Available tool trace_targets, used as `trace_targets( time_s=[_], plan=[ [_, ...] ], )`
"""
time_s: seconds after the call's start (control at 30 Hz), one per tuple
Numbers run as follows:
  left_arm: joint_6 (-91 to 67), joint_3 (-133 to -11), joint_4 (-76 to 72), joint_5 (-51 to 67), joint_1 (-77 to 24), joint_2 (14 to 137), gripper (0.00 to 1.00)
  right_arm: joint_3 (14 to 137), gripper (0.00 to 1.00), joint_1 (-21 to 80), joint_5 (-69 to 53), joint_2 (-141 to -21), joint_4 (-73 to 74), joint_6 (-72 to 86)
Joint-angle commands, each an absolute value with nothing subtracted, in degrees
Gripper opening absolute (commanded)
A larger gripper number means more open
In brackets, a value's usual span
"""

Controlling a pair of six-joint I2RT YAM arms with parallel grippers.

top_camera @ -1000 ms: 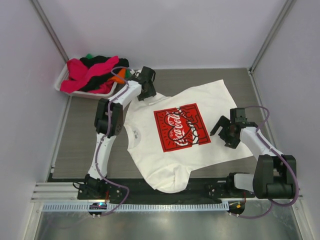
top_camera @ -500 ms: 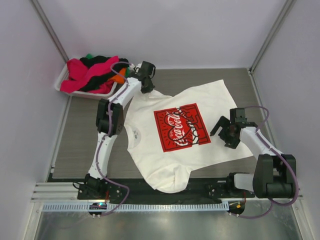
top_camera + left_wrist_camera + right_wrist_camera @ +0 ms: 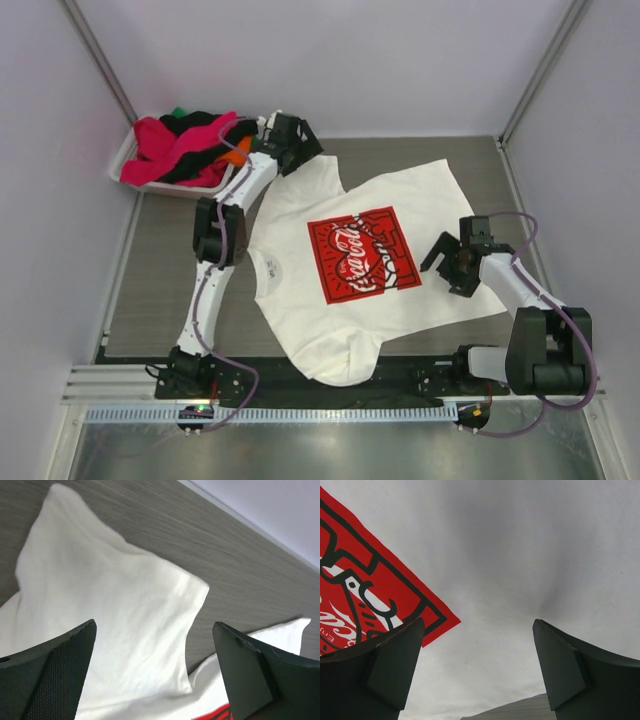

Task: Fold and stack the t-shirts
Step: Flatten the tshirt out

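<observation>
1. Far left: bin (image 3: pixel 170 188) holds heaped pink, black, orange and green t-shirts (image 3: pixel 185 145).
2. Far: left claw (image 3: pixel 154 630) gapes wide, empty, above the sleeve (image 3: pixel 115 610).
3. Centre: white t-shirt (image 3: pixel 330 300) lies spread on the table (image 3: pixel 160 270), print (image 3: pixel 362 253) up.
4. Right: right claw (image 3: pixel 477 622) gapes wide, empty, over cloth beside the print.

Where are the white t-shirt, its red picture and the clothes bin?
white t-shirt (image 3: pixel 410 195): top view, plain cloth beside print.
red picture (image 3: pixel 362 252): top view, its middle.
clothes bin (image 3: pixel 172 189): top view, near wall.

Can't read the tee's (image 3: pixel 410 205) neck label (image 3: pixel 272 265), see much of the bin (image 3: pixel 121 158) under heaped tees (image 3: pixel 185 145), or follow the print (image 3: pixel 350 580) past the right wrist view's left edge.
</observation>
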State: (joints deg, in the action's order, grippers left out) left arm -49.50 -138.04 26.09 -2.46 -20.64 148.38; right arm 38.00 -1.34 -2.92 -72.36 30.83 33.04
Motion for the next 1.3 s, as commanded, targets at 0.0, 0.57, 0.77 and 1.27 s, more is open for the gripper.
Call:
trace_targets(
  time_s=[0.0, 0.57, 0.77, 1.27],
  plan=[
    [-45.1, -133.17, 26.0, -4.56, -21.09, 134.68, 1.0, 38.14, 0.96, -1.41, -2.99, -71.63, 29.88, 32.25],
    [-47.11, -82.63, 35.34, -8.7, -28.04, 109.26, 0.91, 43.15, 0.96, -0.88, -3.96, -68.73, 32.96, 32.26],
    [-46.59, -79.8, 36.03, -10.72, -27.77, 112.4, 0.92, 44.56, 0.97, -0.88, -3.51, -72.5, 31.91, 32.34],
    [-35.42, -123.45, 50.44, -8.27, -17.32, 141.4, 0.92, 57.63, 0.97, -0.88, -8.0, -94.55, 26.1, 34.81]
  ],
)
